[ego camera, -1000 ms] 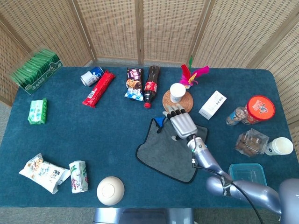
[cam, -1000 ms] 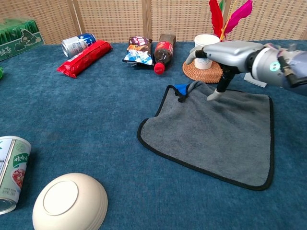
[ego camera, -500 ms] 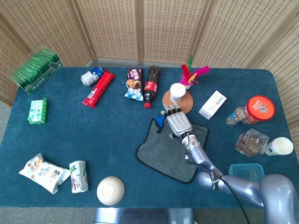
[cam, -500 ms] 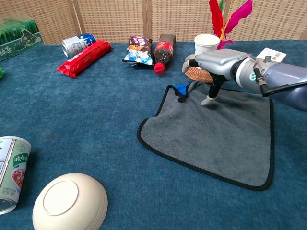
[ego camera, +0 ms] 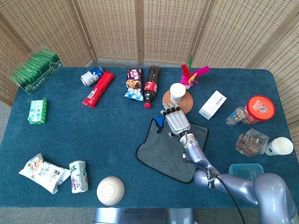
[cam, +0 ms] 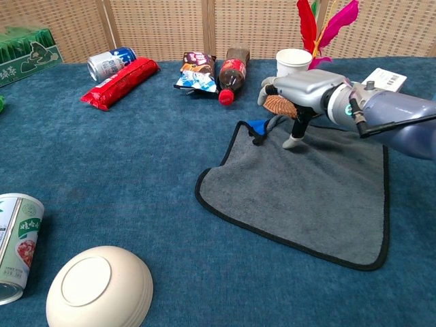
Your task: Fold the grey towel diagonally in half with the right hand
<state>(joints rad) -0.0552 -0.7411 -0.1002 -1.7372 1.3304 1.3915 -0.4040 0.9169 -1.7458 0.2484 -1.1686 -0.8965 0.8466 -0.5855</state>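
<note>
The grey towel (ego camera: 163,154) (cam: 306,191) with black edging lies flat and unfolded on the blue table, right of centre. Its far left corner carries a small blue tag (ego camera: 160,122) (cam: 257,126) and is slightly rumpled. My right hand (ego camera: 176,122) (cam: 303,92) hovers palm down over that corner, fingers reaching toward the tag. Its thumb (cam: 293,139) points down and is at the towel just right of and in front of the corner. Nothing is held between the fingers. My left hand is out of both views.
Just behind the hand, a white cup (ego camera: 177,92) (cam: 294,63) stands on a woven coaster beside pink feathers (cam: 327,24). A cola bottle (ego camera: 151,84) (cam: 231,71) and snack packs lie to the far left of it. A white bowl (ego camera: 110,190) (cam: 99,286) sits near the front edge.
My right hand has slid a little left and forward over the towel toward its tagged corner, the thumb moving with it. The towel has not shifted.
</note>
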